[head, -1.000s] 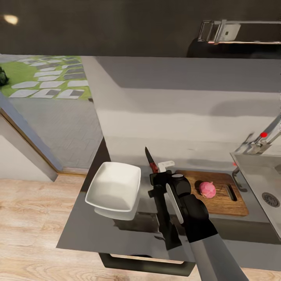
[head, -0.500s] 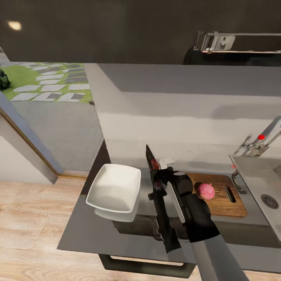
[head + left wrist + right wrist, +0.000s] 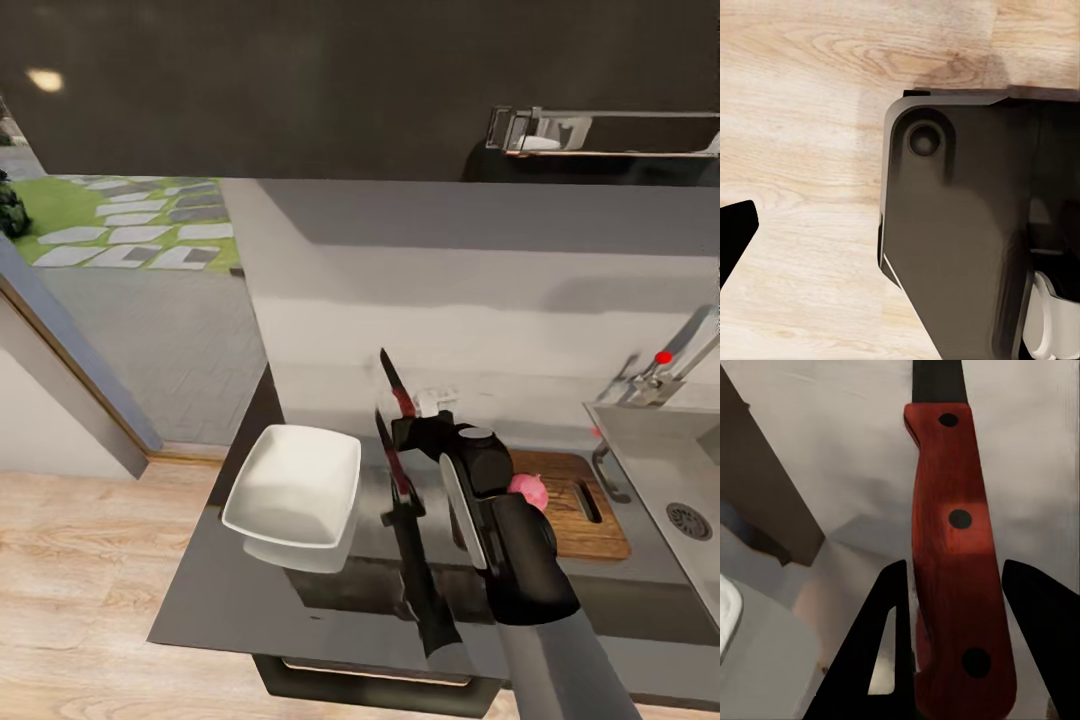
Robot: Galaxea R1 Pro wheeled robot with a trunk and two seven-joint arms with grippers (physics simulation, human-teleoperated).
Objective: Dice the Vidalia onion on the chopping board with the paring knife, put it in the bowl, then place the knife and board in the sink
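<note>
My right gripper (image 3: 420, 418) is clamped on the paring knife (image 3: 396, 385), its two dark fingers (image 3: 889, 641) pressed against either side of the red handle (image 3: 954, 547), and the dark blade points up and away toward the pale wall behind the counter (image 3: 250, 590). The knife is lifted clear of the glossy surface, where its reflection lies just below it. The white bowl (image 3: 295, 487) sits near the counter's left end, just beside my arm. The chopping board (image 3: 575, 515) lies toward the right end, between my arm and the sink (image 3: 655, 450), its slot handle on the side nearest the basin. The Vidalia onion (image 3: 530, 490) rests on the board, partly hidden behind my forearm. The sink's drain (image 3: 690, 520) and the chrome tap with its red knob (image 3: 662, 357) show at the counter's far right. My left gripper (image 3: 731, 236) appears only as a dark tip over the wooden floor (image 3: 802, 112) beside a dark curved housing (image 3: 967, 247); I cannot tell whether it is open or closed.
</note>
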